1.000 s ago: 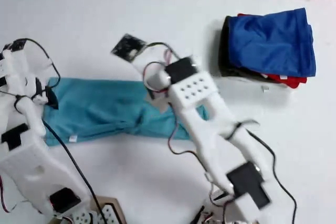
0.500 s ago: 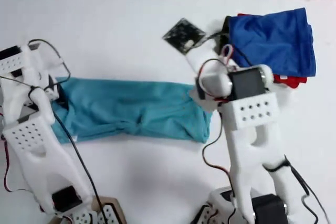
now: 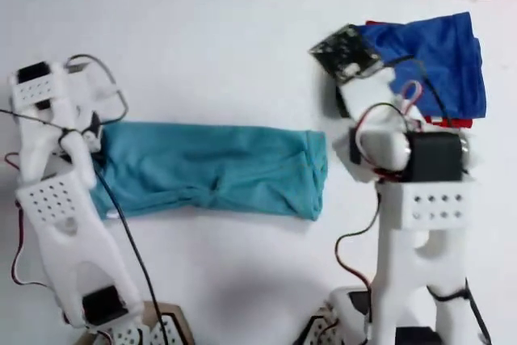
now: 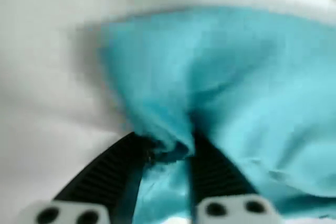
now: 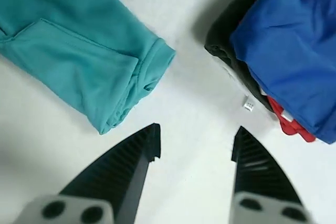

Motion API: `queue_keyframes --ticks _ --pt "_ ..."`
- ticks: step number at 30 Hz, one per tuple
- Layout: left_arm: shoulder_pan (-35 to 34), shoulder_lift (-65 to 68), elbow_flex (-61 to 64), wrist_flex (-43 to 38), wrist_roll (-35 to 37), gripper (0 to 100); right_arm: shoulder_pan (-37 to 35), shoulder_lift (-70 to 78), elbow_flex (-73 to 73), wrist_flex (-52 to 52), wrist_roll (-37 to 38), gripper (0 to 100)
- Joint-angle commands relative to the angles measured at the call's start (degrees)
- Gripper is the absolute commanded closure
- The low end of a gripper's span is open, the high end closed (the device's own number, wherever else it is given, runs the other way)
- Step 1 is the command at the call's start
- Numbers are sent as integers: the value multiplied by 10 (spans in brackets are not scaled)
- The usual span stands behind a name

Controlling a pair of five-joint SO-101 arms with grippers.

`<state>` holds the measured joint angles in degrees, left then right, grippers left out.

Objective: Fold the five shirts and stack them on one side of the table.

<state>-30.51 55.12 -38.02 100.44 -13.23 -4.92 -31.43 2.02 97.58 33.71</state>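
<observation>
The left arm [image 3: 60, 224] rises from its base at the near edge of the desk [image 3: 202, 22] and stretches away from it, with the wrist bent down at the far end. The left tool [image 4: 168, 148] is closed, and its two black ribbed fingers [image 4: 113, 166] pinch a fold of the shirt [image 4: 236, 77] between their tips. The right arm [image 3: 420, 224] stands almost straight from the near edge, with its wrist at the top. The right tool [image 5: 197, 132] points down with its fingers [image 5: 126, 171] spread wide and nothing between them.
</observation>
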Motion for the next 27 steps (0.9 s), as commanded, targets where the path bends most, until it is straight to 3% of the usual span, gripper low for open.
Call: queue_keyframes --ticks 1,7,15,20,27 --pt "-44 21 -2 11 -36 973 40 -38 -13 6 -1 779" --pt "-153 21 -89 18 -89 973 68 -83 128 -8 -1 778" --pt "-275 21 -204 18 -115 973 111 -177 433 -196 3 779" --pt "-271 2 -188 20 -129 973 153 -230 627 -335 -1 779" --pt "-198 -176 23 19 -126 973 156 -282 804 -488 -1 779"
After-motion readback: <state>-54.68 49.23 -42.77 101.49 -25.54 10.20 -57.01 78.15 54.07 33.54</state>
